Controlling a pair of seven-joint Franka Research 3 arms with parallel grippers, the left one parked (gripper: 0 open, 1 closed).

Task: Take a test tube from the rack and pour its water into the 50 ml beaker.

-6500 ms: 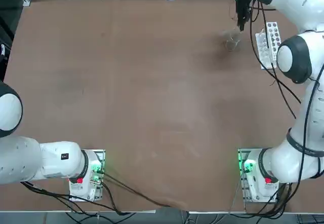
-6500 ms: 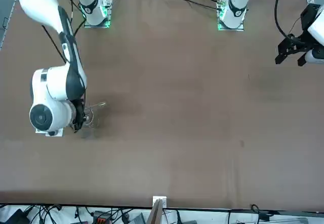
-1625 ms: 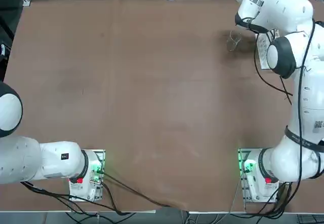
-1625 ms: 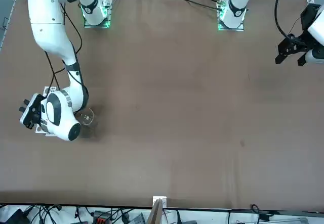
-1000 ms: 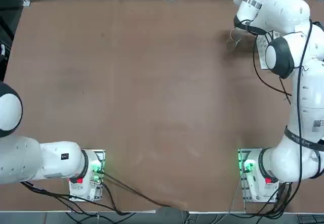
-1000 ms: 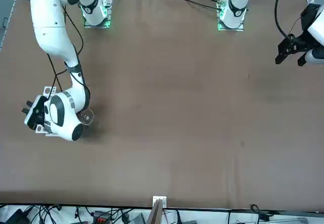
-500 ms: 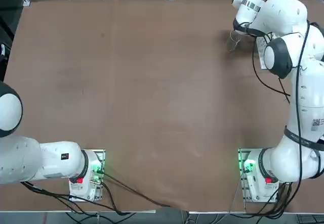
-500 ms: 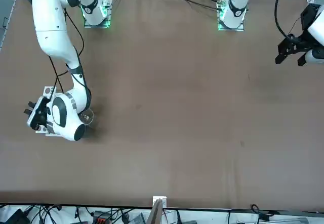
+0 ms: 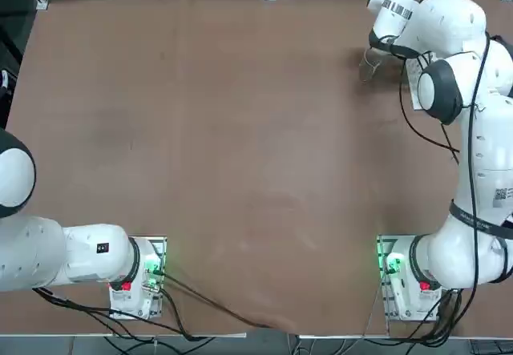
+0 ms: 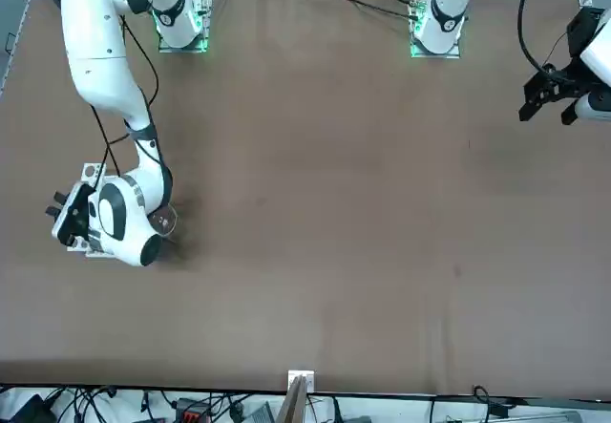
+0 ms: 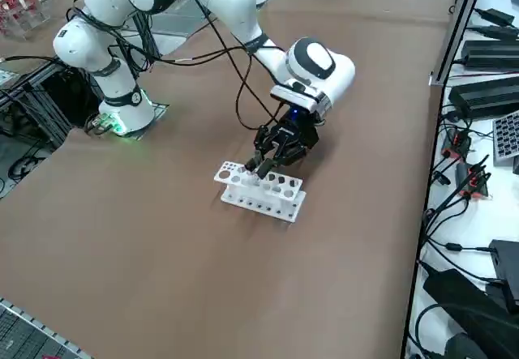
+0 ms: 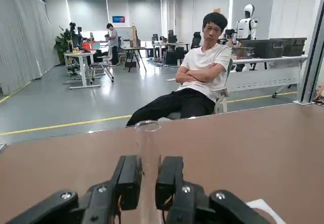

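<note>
While my right gripper (image 12: 148, 182) stands clamped on the test tube (image 12: 148, 148), which rises upright between its fingers directly over the rack (image 11: 259, 190), I judge the pour itself finished and the tube's return under way. Just beyond, the 50 ml beaker (image 9: 369, 65) stands beside the rack; I cannot make out water in either vessel.

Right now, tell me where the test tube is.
The test tube stands upright, clamped in the right pincer. In the right side view that pincer sits just above the white rack.
</note>
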